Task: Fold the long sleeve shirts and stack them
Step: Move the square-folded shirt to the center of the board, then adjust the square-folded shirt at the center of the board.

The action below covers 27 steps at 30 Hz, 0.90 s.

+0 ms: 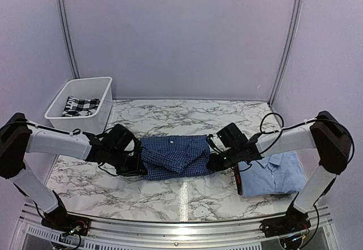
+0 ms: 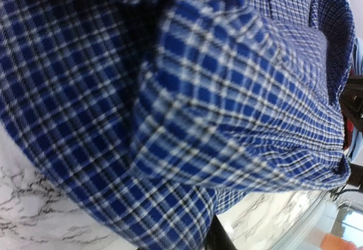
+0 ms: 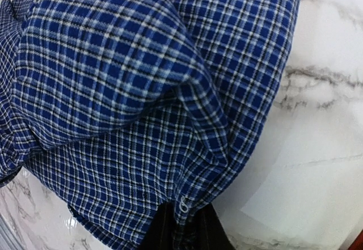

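**A:** How many shirts are on the table?

**B:** At least three. One dark blue fine-checked cloth shirt lies bunched at mid-table. One plain light blue cloth shirt lies folded toward the near right corner, partly under the right arm, on top of a red-and-black one.

**A:** Anything else?

**B:** One white plastic bin stands at the far left corner, with one black-and-white checked cloth inside.

**A:** Any writing?

**B:** The pale marks on the cloth in the bin are too small to read. On the dark shirt I see one small pale button at the hem.

**A:** And the grippers?

**B:** The right gripper has its fingers pinching the dark shirt's right hem, just by the button. The left gripper sits at the shirt's left edge. In its wrist view cloth covers nearly everything, so I cannot tell whether it pinches.

**A:** Room to move?

**B:** The grey-veined white marble table lies bare in front of the dark shirt up to the near edge, and behind it to the back wall. The light blue shirt's left edge is just beside the right gripper, and its right edge is near the table's right side.
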Each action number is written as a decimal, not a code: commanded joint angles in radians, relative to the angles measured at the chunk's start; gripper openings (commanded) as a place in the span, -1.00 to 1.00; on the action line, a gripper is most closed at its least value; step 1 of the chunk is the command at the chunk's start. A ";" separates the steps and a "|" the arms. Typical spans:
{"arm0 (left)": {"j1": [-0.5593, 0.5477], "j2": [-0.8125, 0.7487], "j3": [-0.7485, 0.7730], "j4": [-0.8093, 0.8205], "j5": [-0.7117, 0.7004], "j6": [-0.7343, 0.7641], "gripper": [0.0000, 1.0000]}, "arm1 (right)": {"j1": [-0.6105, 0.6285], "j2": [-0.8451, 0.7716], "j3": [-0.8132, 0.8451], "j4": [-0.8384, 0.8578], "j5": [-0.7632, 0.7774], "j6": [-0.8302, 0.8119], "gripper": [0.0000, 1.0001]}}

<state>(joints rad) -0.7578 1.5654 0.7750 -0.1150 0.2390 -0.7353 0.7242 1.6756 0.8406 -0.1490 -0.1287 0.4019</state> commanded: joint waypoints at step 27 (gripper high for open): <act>0.058 0.009 0.229 -0.242 -0.095 0.070 0.14 | 0.376 -0.053 0.245 -0.132 0.282 -0.171 0.12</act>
<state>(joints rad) -0.7074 1.5303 0.9607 -0.3389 0.1390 -0.6910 1.0481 1.5887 1.0332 -0.2955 0.1223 0.2836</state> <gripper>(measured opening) 0.569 0.550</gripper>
